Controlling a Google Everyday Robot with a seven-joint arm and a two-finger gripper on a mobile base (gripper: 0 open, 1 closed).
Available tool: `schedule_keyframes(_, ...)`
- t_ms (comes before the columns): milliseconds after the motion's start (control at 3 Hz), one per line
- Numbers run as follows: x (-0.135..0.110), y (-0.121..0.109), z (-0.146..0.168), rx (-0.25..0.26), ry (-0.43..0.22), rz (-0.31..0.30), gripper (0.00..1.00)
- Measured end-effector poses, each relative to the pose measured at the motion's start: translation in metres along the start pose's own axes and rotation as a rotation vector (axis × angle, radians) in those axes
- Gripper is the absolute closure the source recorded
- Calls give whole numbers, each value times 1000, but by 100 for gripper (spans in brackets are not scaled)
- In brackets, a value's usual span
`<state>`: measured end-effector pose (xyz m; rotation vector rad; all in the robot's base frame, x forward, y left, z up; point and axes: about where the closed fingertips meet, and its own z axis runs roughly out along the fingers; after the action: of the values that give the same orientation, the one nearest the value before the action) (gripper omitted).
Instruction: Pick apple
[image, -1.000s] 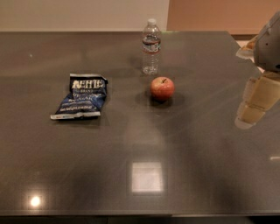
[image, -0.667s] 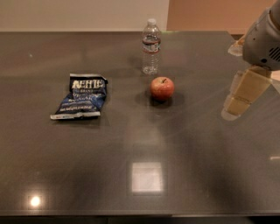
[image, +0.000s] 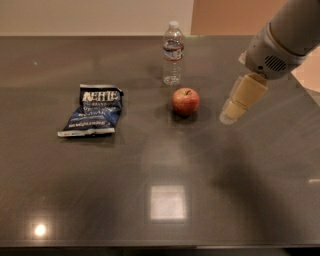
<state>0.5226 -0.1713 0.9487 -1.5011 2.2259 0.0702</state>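
Camera view: apple (image: 185, 101) sits stem-up on table (image: 150, 200), just in front of water bottle (image: 173, 53), chip bag (image: 94, 110) well apart. Gripper (image: 231, 114) hangs near apple on the side opp. the bag, not touching; fully open. Apple prob. light, firm, smooth-skinned so a bit slippery, bruises w/ hard squeeze. Best hold: across widest middle.

Single camera, high up, tilted down at the table (image: 75, 210).
We look from the near edge across the top toward the far wall (image: 90, 17), at mid-range, with most of the top in frame. The gripper (image: 231, 114) hangs at right of centre, near the apple (image: 185, 101), on its right.
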Motion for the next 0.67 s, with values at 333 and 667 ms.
schedule_keyframes(333,-18,-15,31,-3,-49,29,0)
schedule_keyframes(667,-37,-27,56,-6,-82,43,0)
